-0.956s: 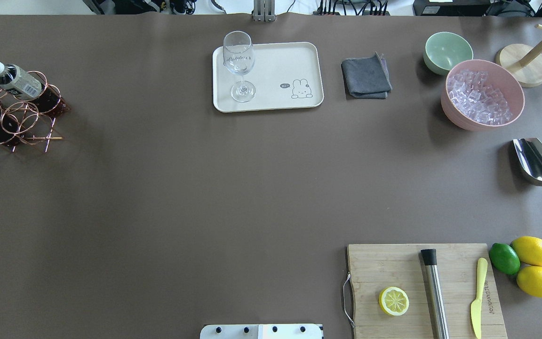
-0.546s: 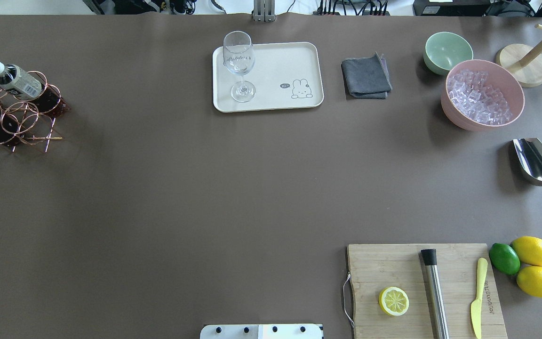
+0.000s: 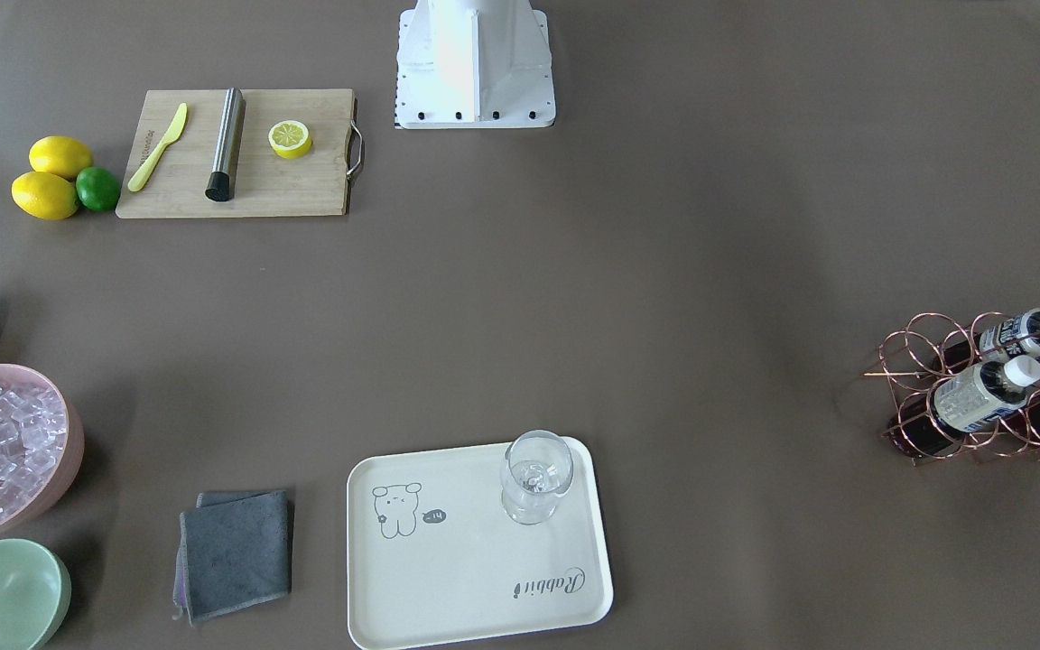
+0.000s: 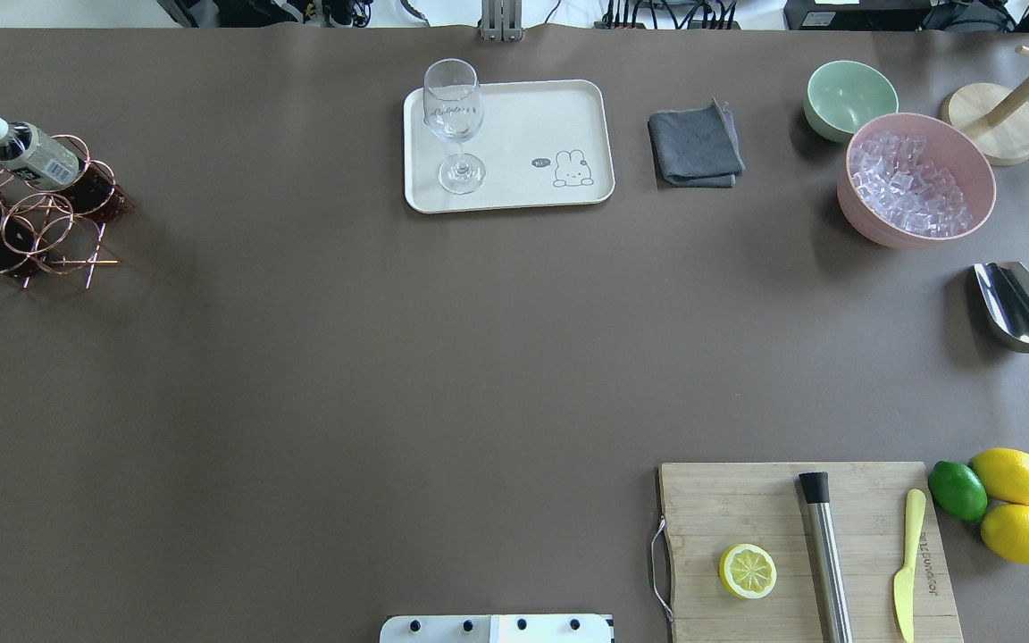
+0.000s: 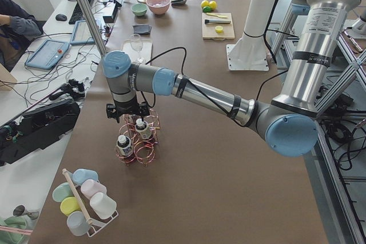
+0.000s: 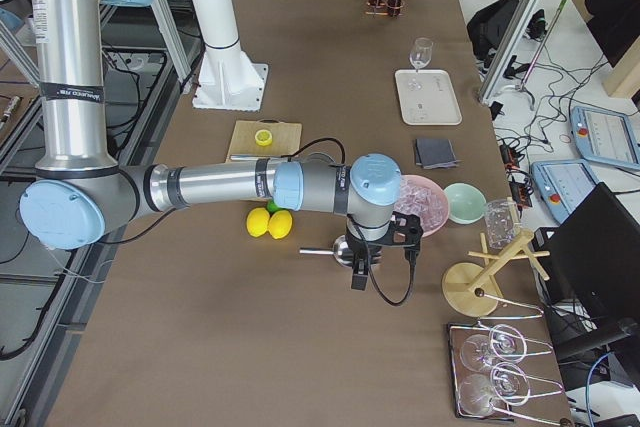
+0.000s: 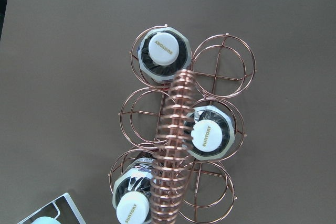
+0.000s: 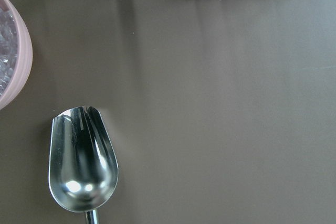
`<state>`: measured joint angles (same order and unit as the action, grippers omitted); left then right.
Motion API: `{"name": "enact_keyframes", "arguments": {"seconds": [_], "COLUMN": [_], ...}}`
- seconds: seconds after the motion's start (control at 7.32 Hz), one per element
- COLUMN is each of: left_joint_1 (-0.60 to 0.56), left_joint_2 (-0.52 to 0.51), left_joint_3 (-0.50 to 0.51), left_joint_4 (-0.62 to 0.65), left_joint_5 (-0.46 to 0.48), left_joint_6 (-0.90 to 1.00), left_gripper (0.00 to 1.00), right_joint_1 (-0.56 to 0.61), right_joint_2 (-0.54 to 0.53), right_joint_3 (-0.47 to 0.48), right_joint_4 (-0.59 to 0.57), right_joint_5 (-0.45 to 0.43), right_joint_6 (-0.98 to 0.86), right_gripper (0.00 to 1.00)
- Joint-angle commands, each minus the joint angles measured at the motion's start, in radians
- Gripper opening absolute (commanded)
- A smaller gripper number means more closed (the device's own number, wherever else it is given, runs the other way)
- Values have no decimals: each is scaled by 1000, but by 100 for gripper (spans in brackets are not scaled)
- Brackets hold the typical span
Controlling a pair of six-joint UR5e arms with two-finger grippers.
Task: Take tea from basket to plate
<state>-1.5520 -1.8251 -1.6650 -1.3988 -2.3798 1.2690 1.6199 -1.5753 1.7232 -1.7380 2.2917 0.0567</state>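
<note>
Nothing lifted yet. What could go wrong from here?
The basket's coiled handle runs right beside the middle tea bottle, so a grasp there could snag the wire and drag the basket. The wine glass stands on the plate; a bottle set down near it could tip it.

I see the basket (image 4: 43,230) holding tea (image 4: 32,154) at the overhead frame's left edge, the plate (image 4: 532,116) upper centre, the cutting board (image 4: 729,505) lower right.
</note>
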Motion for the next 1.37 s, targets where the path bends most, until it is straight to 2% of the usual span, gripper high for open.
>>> {"name": "enact_keyframes", "arguments": {"seconds": [0.0,0.55,0.68,0.82,1.09,1.23], "left_joint_1": [1,29,41,41,38,33], "left_joint_2": [-26,-42,-42,-40,-39,-40], "left_joint_3": [2,-2,-5,-7,-7,-7], "left_joint_4": [1,7,6,4,12,12], "left_joint_5": [-1,-6,-4,-2,4,4], "left_joint_6": [6,9,9,10,10,10], "left_gripper": [97,96,92,84,10,0], "right_joint_1": [0,0,0,0,2,2], "right_joint_2": [0,0,0,0,-2,-2], "right_joint_3": [1,4,4,4,4,4], "right_joint_4": [1,1,0,1,0,0], "right_joint_5": [0,0,0,0,0,0], "right_joint_6": [0,0,0,0,0,0], "right_gripper": [100,100,100,100,100,100]}}
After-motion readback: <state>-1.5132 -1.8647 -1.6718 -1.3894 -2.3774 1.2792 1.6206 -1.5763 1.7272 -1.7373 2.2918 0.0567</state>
